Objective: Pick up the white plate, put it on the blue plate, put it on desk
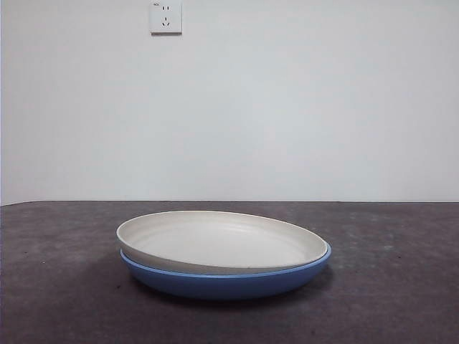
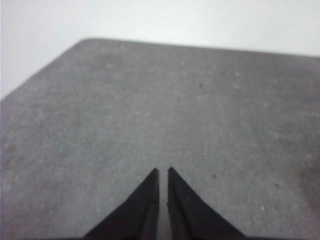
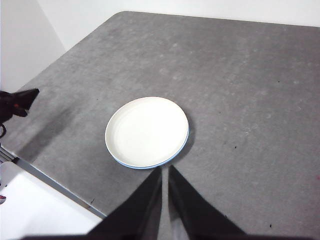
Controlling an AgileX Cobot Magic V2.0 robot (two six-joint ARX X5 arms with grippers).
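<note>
The white plate (image 1: 222, 240) lies nested in the blue plate (image 1: 229, 281) on the dark grey desk (image 1: 387, 287), slightly off-centre toward the left. In the right wrist view the white plate (image 3: 146, 131) covers the blue plate (image 3: 181, 149), which shows only as a thin rim. My right gripper (image 3: 164, 169) hangs high above the desk, near the plates, jaws shut and empty. My left gripper (image 2: 163, 170) is shut and empty over bare desk (image 2: 150, 110), away from the plates. It also shows as a black tip in the right wrist view (image 3: 22, 100). Neither gripper appears in the front view.
A white wall with a socket (image 1: 166, 17) stands behind the desk. The desk's edge and a white surface (image 3: 40, 210) beyond it show in the right wrist view.
</note>
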